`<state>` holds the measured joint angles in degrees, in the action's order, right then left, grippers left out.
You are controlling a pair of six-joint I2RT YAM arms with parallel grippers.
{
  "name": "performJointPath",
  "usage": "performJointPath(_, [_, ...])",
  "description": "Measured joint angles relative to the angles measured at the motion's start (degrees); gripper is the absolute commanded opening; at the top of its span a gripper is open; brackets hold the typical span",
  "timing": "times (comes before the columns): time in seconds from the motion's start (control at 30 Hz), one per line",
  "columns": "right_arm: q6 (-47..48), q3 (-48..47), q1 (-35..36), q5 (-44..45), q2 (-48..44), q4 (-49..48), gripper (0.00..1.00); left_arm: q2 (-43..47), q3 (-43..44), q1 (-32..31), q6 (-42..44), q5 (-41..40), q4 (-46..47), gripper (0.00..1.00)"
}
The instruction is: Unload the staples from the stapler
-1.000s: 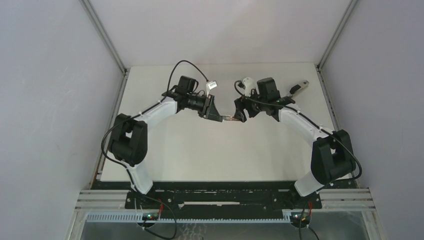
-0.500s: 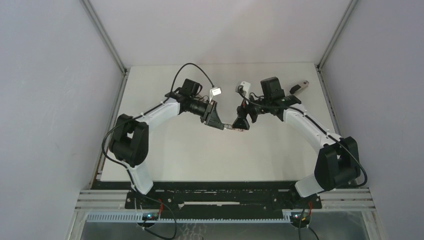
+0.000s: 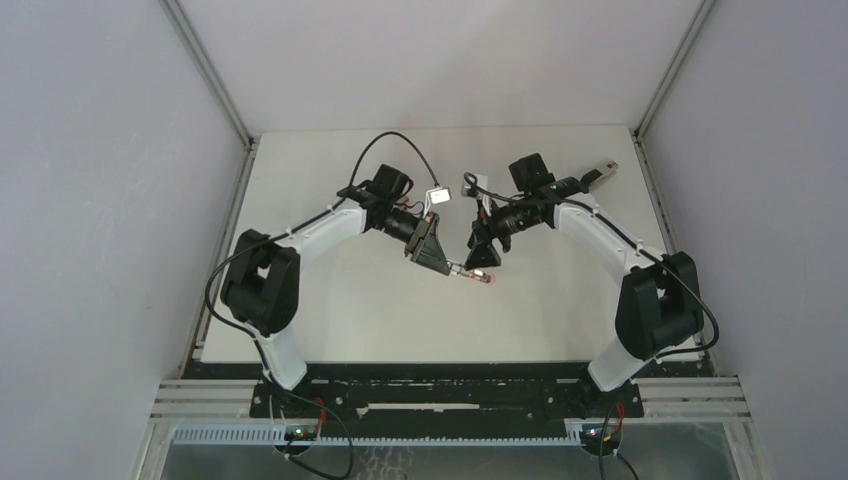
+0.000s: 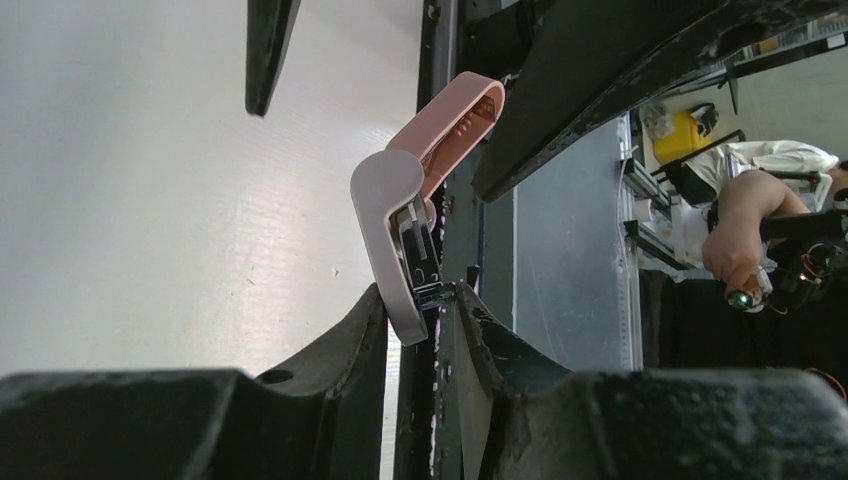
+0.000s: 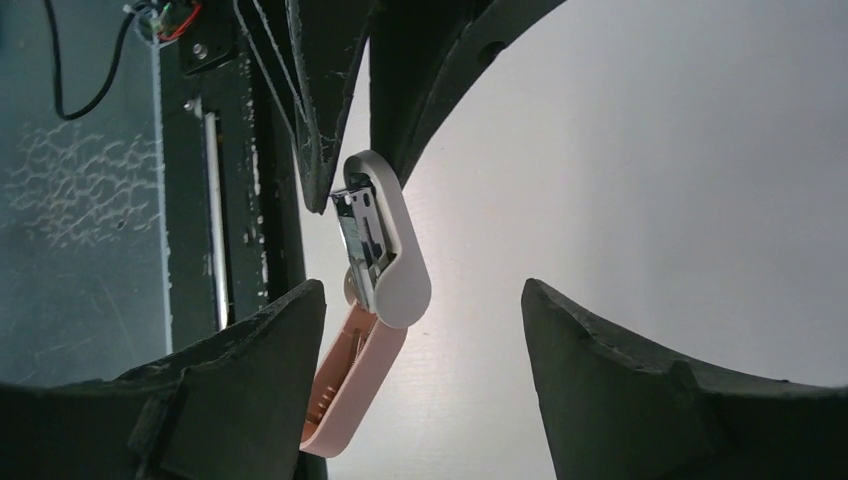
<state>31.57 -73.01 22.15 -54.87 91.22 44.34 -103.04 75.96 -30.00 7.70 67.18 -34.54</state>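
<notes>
The stapler (image 3: 472, 272) has a pale grey body (image 4: 385, 225) and a pink lid (image 4: 455, 120) swung open, baring the metal magazine (image 5: 360, 235). My left gripper (image 3: 441, 262) is shut on the grey body's end, holding it above the table; its jaws pinch that end in the left wrist view (image 4: 420, 300). My right gripper (image 3: 482, 256) is open wide around the stapler (image 5: 400, 265). The pink lid (image 5: 350, 390) hangs close by its left finger (image 5: 250, 370). No loose staples can be made out.
A small dark and silver object (image 3: 598, 174) lies at the table's far right corner. Grey walls stand close on the left and right. The black frame rail (image 3: 450, 385) runs along the near edge.
Both grippers have moved toward the near edge, carrying the stapler with them. The wrists have tilted further down.
</notes>
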Motion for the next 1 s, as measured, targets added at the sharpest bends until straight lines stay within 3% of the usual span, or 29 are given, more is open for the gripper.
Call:
performJointPath(0.77, [11.30, -8.35, 3.08, -4.26, 8.74, 18.53, 0.60, 2.25, 0.00, 0.07, 3.48, 1.81, -2.56, 0.29])
performJointPath(1.0, [12.15, -8.92, 3.19, -5.33, 9.60, 20.37, 0.57, 2.25, 0.00, 0.07, 3.50, 1.81, -3.23, 0.30])
